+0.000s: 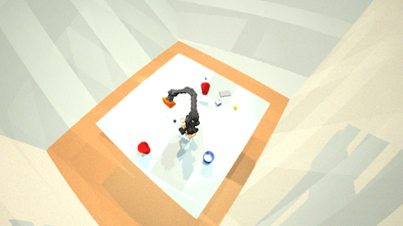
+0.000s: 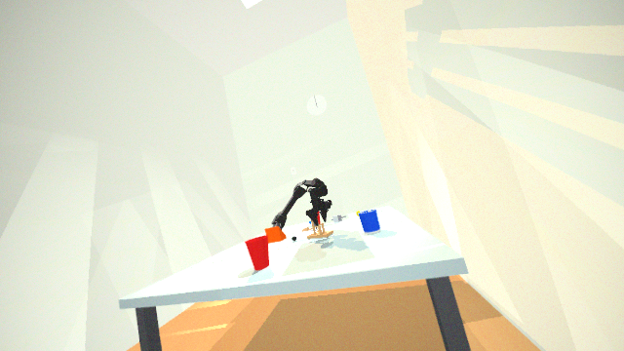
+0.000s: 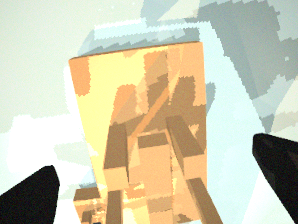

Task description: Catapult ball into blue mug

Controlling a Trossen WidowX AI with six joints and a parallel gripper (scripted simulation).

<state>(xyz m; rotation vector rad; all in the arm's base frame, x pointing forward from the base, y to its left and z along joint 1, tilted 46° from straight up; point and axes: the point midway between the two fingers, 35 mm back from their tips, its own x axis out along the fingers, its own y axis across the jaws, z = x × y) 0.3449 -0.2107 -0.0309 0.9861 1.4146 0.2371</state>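
Observation:
The wooden catapult (image 1: pixel 192 135) (image 2: pixel 320 236) (image 3: pixel 112 75) stands near the middle of the table. Its flat base and upright posts fill the middle of the wrist view. My gripper (image 1: pixel 188 131) (image 2: pixel 318 217) (image 3: pixel 155 157) is open and empty, above the catapult, with one finger to each side of it in the wrist view. The blue mug (image 1: pixel 209 152) (image 2: pixel 370 221) stands upright, to the right of the catapult in the top and exterior views. No ball shows between the fingers or on the visible part of the catapult. The throwing cup is not visible in the wrist view.
Red cups (image 1: pixel 144 148) (image 2: pixel 257 253) (image 1: pixel 205 88) stand front left and at the back. An orange block (image 1: pixel 168 102) (image 2: pixel 275 234) is at the arm's base. A small black thing (image 1: pixel 174 121) (image 2: pixel 293 239), a yellow one (image 1: pixel 235 107), a blue one (image 1: pixel 205 78) and a grey block (image 1: pixel 218 103) lie about.

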